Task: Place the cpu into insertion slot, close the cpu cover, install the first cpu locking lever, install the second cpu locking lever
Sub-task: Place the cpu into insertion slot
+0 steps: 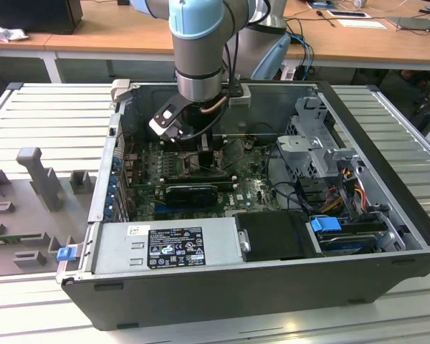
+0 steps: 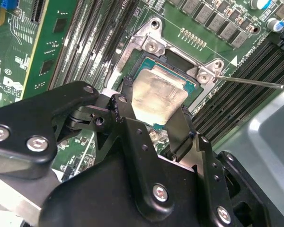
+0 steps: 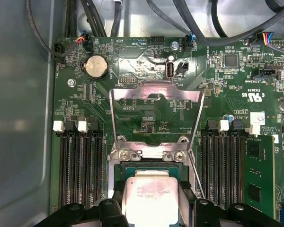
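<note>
My gripper (image 2: pixel 155 105) is shut on the cpu (image 2: pixel 158 92), a pale silver square chip, with one black finger against each of two opposite edges. The chip sits level in or just over the insertion slot (image 2: pixel 151 47), a dark square socket with a metal rim; I cannot tell whether it is seated. The first wrist view shows the cpu (image 3: pixel 149 196) between the fingers (image 3: pixel 117 189) at the slot (image 3: pixel 149 152). Beyond the slot, the cpu cover (image 3: pixel 156 92) is swung open. Two thin wire locking levers (image 3: pixel 199 123) stand unlatched. In the exterior view the gripper (image 1: pixel 204 154) reaches down into the computer case.
Long black memory slots (image 3: pixel 80 165) flank the socket on both sides. A black ribbed card (image 1: pixel 193 192) lies across the motherboard. The power supply (image 1: pixel 165 244), the drive cage (image 1: pixel 322 150) and cables (image 1: pixel 344 193) fill the case around it. The case walls (image 1: pixel 107 179) hem the arm in.
</note>
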Tool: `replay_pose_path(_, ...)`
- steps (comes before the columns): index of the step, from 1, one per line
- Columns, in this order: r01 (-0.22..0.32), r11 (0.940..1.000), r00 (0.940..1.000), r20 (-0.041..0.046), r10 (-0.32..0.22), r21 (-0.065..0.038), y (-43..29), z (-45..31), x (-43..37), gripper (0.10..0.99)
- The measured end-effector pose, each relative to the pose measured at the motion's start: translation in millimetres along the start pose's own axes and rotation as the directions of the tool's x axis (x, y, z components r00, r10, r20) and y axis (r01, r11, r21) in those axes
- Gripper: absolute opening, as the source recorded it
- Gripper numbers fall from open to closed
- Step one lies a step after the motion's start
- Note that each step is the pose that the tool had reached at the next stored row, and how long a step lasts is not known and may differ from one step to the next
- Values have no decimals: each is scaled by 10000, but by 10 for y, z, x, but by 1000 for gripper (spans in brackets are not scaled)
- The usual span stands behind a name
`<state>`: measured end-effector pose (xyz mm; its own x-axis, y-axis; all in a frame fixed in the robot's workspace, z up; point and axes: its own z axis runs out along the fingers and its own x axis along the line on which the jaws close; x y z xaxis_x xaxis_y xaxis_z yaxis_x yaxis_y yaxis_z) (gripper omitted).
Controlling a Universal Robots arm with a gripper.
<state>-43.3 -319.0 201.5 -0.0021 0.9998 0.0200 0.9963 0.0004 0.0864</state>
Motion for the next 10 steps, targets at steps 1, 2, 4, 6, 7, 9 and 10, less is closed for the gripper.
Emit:
replay_pose_path(1,0,10000,10000,0,0,0,0,0,0,525)
replay_pose_path(2,0,10000,10000,0,0,0,0,0,0,525)
replay_pose_path(4,0,10000,10000,0,0,0,0,1,0,525)
replay_pose_path(6,0,10000,10000,-1,0,0,0,1,0,541)
replay_pose_path(7,0,10000,10000,0,0,0,0,1,0,541)
replay_pose_path(9,0,10000,10000,-3,0,-1,0,1,1,604)
replay_pose_path(10,0,10000,10000,-1,0,0,0,-4,0,604)
